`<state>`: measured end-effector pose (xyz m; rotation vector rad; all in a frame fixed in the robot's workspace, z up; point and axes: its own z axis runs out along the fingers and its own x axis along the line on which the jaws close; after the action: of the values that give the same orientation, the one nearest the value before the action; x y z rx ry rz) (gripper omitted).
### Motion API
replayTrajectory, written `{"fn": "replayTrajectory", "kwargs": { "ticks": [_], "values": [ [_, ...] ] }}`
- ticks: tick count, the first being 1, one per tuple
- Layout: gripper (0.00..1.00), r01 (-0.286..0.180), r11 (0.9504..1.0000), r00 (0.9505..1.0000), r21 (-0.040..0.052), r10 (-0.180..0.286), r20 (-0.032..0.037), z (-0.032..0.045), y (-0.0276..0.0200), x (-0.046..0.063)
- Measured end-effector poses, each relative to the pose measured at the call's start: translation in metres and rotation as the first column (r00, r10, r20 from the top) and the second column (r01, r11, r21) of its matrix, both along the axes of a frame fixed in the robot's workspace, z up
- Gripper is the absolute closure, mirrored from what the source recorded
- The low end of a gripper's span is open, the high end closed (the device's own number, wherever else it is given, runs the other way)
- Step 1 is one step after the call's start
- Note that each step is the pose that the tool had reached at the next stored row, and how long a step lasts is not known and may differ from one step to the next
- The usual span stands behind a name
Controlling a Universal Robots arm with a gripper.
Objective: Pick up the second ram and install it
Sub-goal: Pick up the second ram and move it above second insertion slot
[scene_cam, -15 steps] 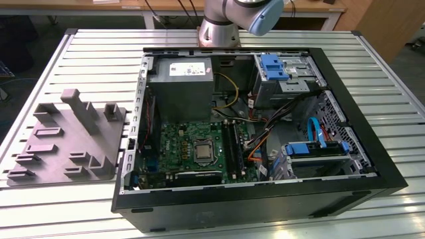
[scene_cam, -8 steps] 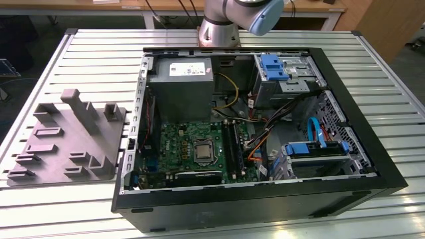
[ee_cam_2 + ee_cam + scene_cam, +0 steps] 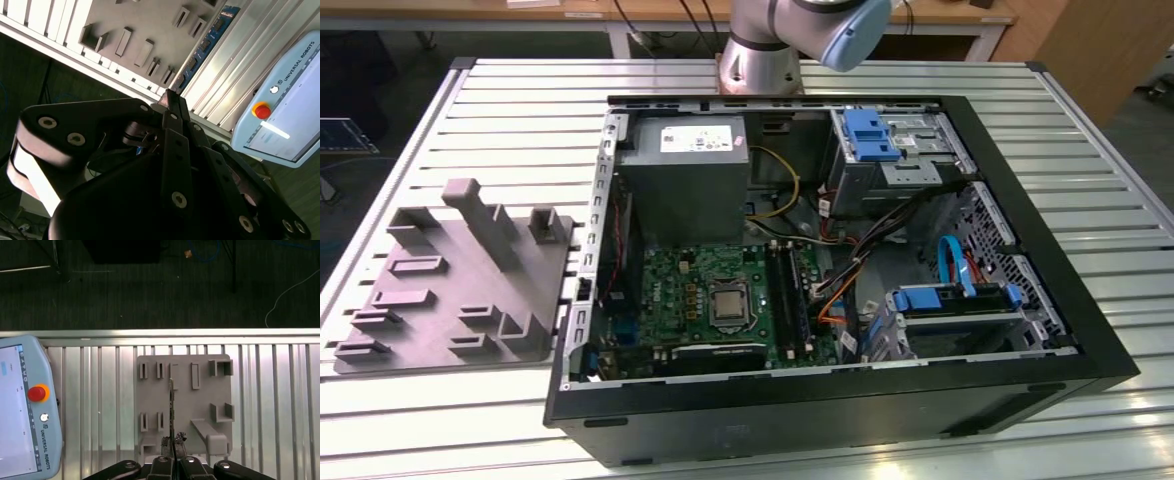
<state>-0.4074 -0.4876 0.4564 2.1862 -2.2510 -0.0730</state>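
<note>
The second ram (image 3: 171,410) is seen edge-on in the first wrist view as a thin dark strip. In the second wrist view the ram (image 3: 205,45) shows a blue face with a row of black chips. My gripper (image 3: 172,444) is shut on one end of the stick, and its dark fingers (image 3: 175,120) meet at that end. The stick hangs over the grey plastic block (image 3: 200,405), in line with the block's middle slots. In the exterior view the block (image 3: 454,280) lies at the left, beside the open computer case (image 3: 1014,300) with its green motherboard (image 3: 707,290).
A pale teach pendant (image 3: 25,410) with a red button lies on the slatted metal table (image 3: 280,405) next to the block. Inside the case are a grey power supply (image 3: 680,170), blue drive brackets (image 3: 867,135) and loose cables (image 3: 854,270). Dark floor lies past the table's edge (image 3: 160,332).
</note>
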Motion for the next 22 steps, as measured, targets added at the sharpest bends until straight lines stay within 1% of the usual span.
{"fn": "replayTrajectory", "kwargs": {
  "ticks": [9,17,22],
  "values": [
    [0.88,0.0,1.0,1.0,0.0,0.0,0.0,0.0,0.0,0.01],
    [0.88,0.0,1.0,1.0,0.0,0.0,0.0,0.0,0.0,0.014],
    [0.88,0.0,1.0,1.0,0.0,0.0,0.0,0.0,0.0,0.02]
  ]
}}
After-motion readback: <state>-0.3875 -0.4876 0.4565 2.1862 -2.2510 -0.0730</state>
